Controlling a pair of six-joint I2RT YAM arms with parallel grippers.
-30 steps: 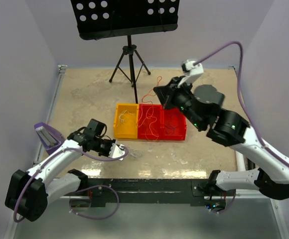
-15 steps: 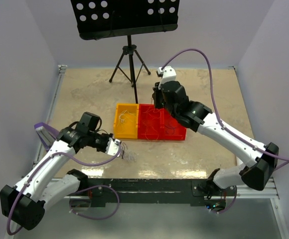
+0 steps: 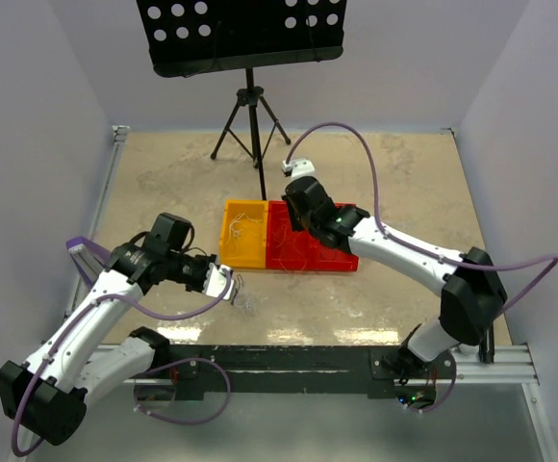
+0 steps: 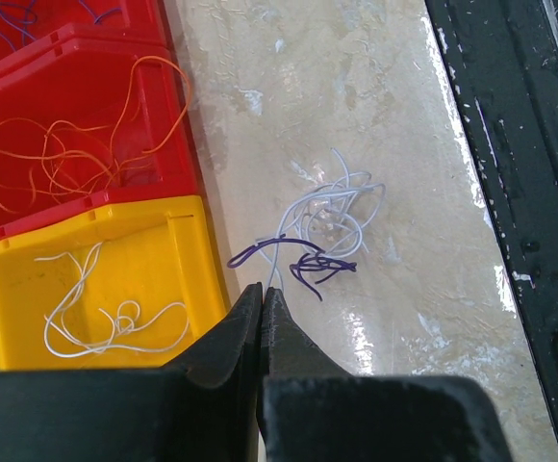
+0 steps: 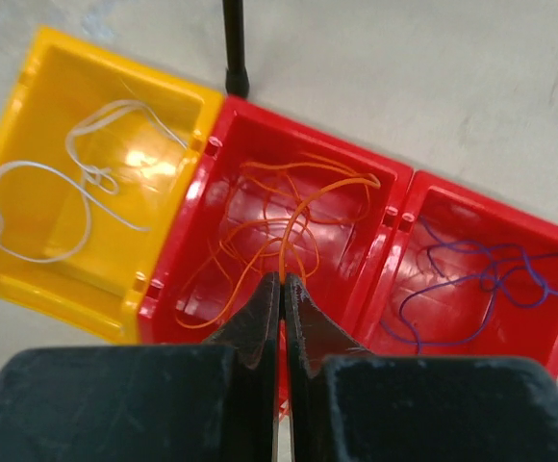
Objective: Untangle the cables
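Left wrist view: the left end effector (image 4: 263,289) has its fingers pressed together, apparently nipping the near end of a white strand (image 4: 275,265). The strand runs to a loose tangle (image 4: 325,226) of white and purple cables hanging above the bench (image 4: 404,144), just beside the yellow bin (image 4: 87,226). These wires look hair-thin, nearly weightless and limp, so they will likely drag their neighbours along and slip from a loose grip. A free end at the edge of the knot seems the best place to take hold.

Right wrist view: the yellow bin holds white wires (image 5: 98,176), the middle red bin (image 5: 308,128) holds orange ones, and the right red bin (image 5: 500,210) holds purple wires (image 5: 486,279). The right end effector (image 5: 281,281), fingers likewise pressed together, seems to pinch an orange strand (image 5: 286,245) hanging into the middle bin.
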